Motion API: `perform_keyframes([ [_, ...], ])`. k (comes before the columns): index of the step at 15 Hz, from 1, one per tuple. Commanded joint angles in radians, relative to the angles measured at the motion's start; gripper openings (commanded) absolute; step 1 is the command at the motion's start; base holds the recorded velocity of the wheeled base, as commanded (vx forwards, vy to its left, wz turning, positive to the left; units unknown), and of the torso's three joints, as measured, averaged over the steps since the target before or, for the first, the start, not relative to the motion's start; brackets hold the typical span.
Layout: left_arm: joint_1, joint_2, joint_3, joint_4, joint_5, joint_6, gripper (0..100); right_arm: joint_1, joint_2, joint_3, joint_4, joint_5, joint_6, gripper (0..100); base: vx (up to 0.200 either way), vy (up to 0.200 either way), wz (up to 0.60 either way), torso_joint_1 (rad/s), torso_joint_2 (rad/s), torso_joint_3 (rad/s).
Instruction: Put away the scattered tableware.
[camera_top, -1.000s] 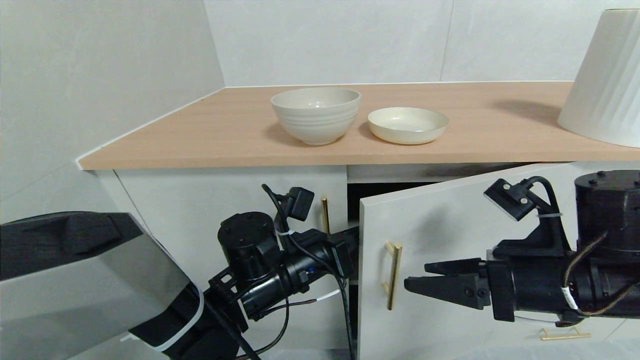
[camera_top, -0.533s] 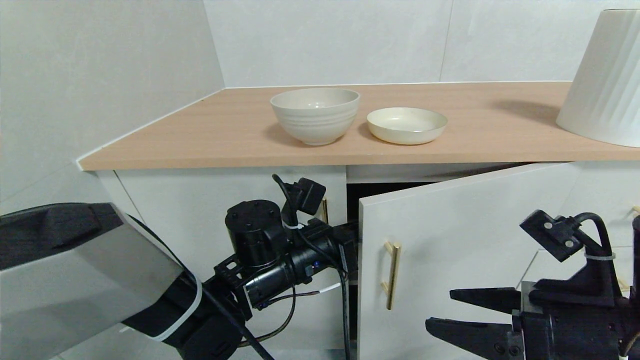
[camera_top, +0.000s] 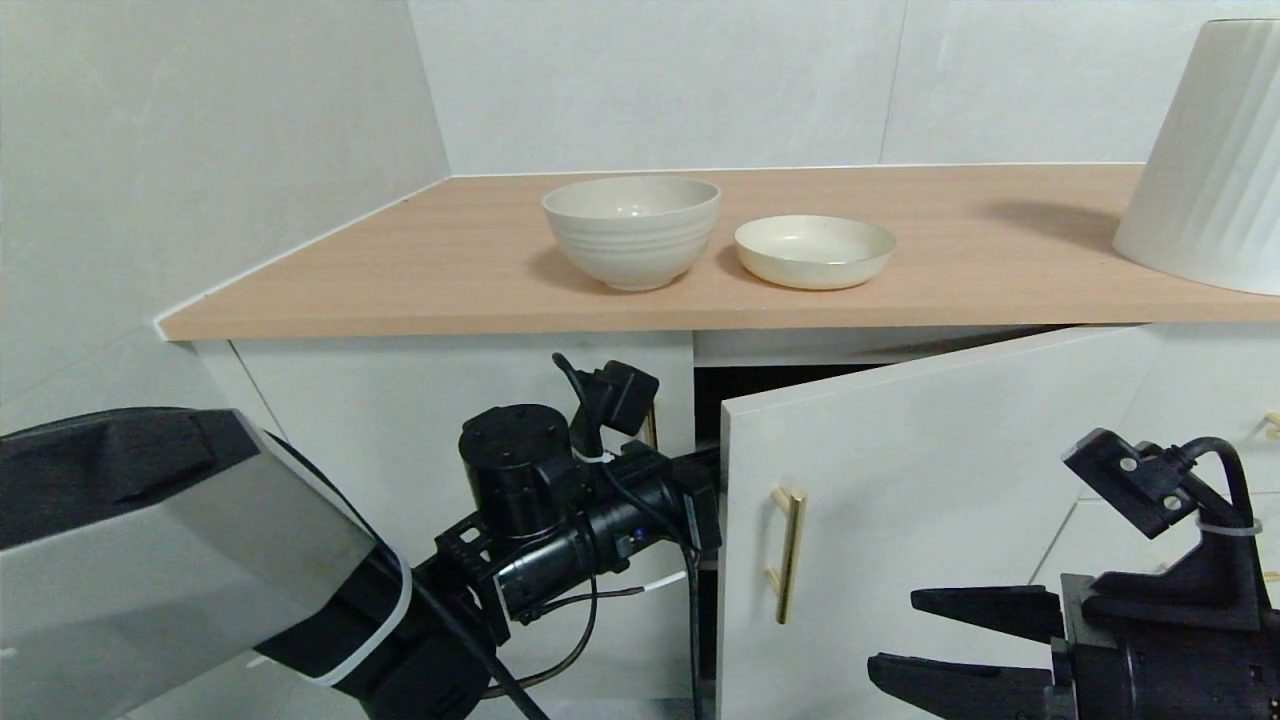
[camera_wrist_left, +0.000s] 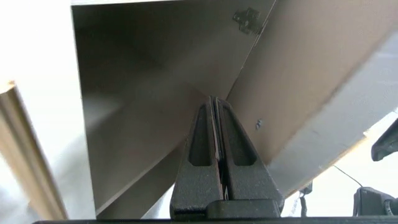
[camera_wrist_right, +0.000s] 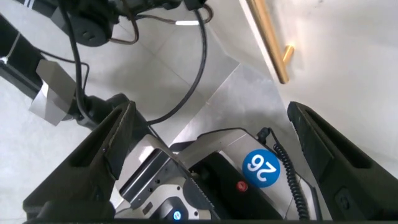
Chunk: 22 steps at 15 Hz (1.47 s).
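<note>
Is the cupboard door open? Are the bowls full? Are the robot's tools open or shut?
Right cupboard door: partly open.
Left cupboard door: shut.
Bowl: upright, empty, on the counter.
Shallow dish: upright, empty, beside the bowl.
Left tool: shut, empty.
Right tool: open, holding nothing.

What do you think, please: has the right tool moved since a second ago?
Yes. The right tool has pulled back rightward and lower, away from the gold bar handle on the open white cabinet door.

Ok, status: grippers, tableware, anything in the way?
Left gripper shut, in cabinet opening. Right gripper open, empty, before cabinet door. Bowl and dish on countertop. Door only part open.
</note>
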Motion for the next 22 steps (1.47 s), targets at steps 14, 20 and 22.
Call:
perform_keyframes([
  [14, -0.022, 0.093, -0.081, -0.002, -0.001, -0.005, 0, 0.012, 0.022, 0.02, 0.0, 0.001, -0.043, 100, -0.086, 0.0, 0.0, 0.001, 0.0, 0.002],
  [20, -0.022, 0.111, -0.108, -0.002, 0.001, -0.022, 0, 0.012, 0.025, 0.02, 0.0, 0.001, -0.043, 100, -0.133, 0.0, 0.0, 0.002, 0.0, 0.0],
  [22, -0.019, 0.147, -0.131, -0.003, 0.001, -0.042, 0, 0.012, 0.027, 0.02, -0.002, 0.001, -0.045, 100, -0.1, 0.0, 0.0, -0.001, 0.0, 0.004],
])
